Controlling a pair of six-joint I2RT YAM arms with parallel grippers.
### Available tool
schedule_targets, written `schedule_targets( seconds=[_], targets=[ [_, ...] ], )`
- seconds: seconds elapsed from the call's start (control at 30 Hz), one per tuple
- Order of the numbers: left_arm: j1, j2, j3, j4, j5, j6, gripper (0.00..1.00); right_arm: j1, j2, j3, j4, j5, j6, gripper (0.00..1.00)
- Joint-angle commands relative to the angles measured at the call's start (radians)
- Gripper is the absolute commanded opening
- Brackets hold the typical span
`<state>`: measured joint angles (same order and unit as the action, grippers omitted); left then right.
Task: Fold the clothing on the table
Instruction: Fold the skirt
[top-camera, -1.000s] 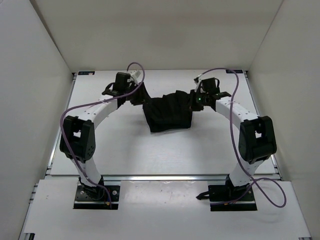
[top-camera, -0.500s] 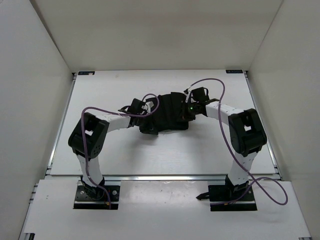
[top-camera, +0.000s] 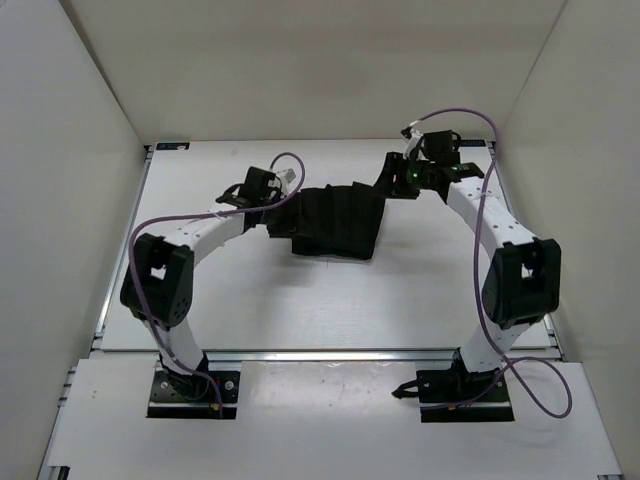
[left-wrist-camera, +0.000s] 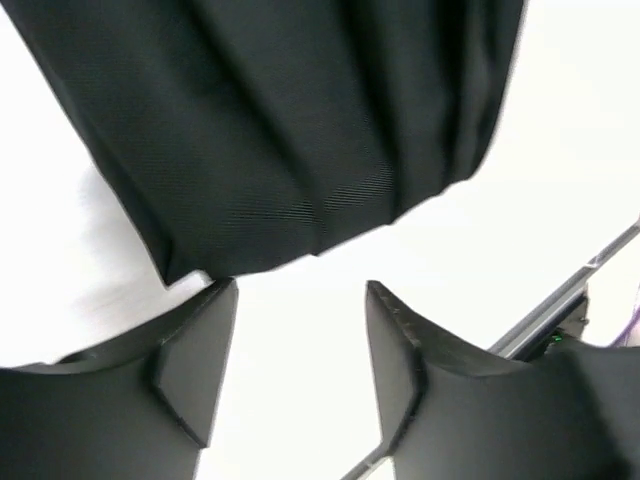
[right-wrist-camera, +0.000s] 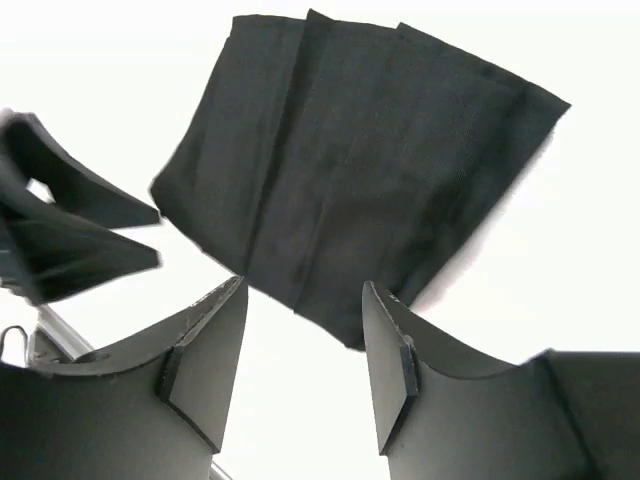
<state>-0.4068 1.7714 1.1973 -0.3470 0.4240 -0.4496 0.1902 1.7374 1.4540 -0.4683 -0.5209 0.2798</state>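
Letting go, the left claw (left-wrist-camera: 300, 288) has pulled back, open and empty. The clothing (top-camera: 335, 222) lies folded over in the upper middle of the table (top-camera: 300, 300). The right claw (right-wrist-camera: 303, 290) has opened and backed off too, so this fold looks done.

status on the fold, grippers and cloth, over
Left gripper open, empty, just off the clothing's edge. Right gripper open, empty, at its other side. Clothing rumpled on the table between them. No obstruction seen.
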Motion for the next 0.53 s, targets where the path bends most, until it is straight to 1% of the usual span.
schedule_targets(
  seconds=[0.0,0.03,0.07,0.1,0.13,0.17,0.23,0.27,0.33,0.37,0.4,0.43,0.5],
  targets=[
    [-0.018,-0.153,0.100,-0.193,-0.098,0.107,0.69,-0.006,-0.119,-0.029,-0.086,0.113,-0.070,0.47],
    [-0.024,-0.183,0.097,-0.243,-0.175,0.121,0.75,-0.015,-0.152,-0.065,-0.076,0.137,-0.068,0.47],
    [-0.026,-0.205,0.091,-0.274,-0.247,0.136,0.78,-0.020,-0.160,-0.087,-0.058,0.156,-0.073,0.48],
    [-0.020,-0.249,0.079,-0.282,-0.278,0.147,0.84,-0.020,-0.205,-0.125,-0.055,0.188,-0.079,0.50],
    [-0.006,-0.300,0.036,-0.285,-0.322,0.158,0.91,-0.020,-0.225,-0.154,-0.050,0.235,-0.082,0.55],
    [0.017,-0.320,-0.008,-0.288,-0.367,0.167,0.98,-0.027,-0.252,-0.164,-0.041,0.243,-0.085,0.57],
    [0.055,-0.394,-0.079,-0.323,-0.421,0.195,0.99,-0.044,-0.260,-0.205,-0.058,0.263,-0.099,0.61],
    [0.081,-0.421,-0.091,-0.331,-0.422,0.206,0.99,-0.051,-0.262,-0.214,-0.061,0.257,-0.102,0.61],
    [0.098,-0.460,-0.137,-0.369,-0.482,0.233,0.99,-0.063,-0.250,-0.234,-0.069,0.259,-0.102,0.61],
    [0.097,-0.480,-0.149,-0.383,-0.502,0.238,0.99,-0.069,-0.243,-0.250,-0.070,0.259,-0.097,0.57],
    [0.094,-0.490,-0.166,-0.394,-0.531,0.245,0.99,-0.066,-0.249,-0.256,-0.069,0.260,-0.093,0.49],
    [0.095,-0.506,-0.180,-0.403,-0.547,0.238,0.99,-0.074,-0.243,-0.274,-0.067,0.257,-0.088,0.47],
    [0.098,-0.526,-0.197,-0.414,-0.528,0.223,0.99,-0.069,-0.233,-0.288,-0.055,0.240,-0.083,0.47]
  ],
)
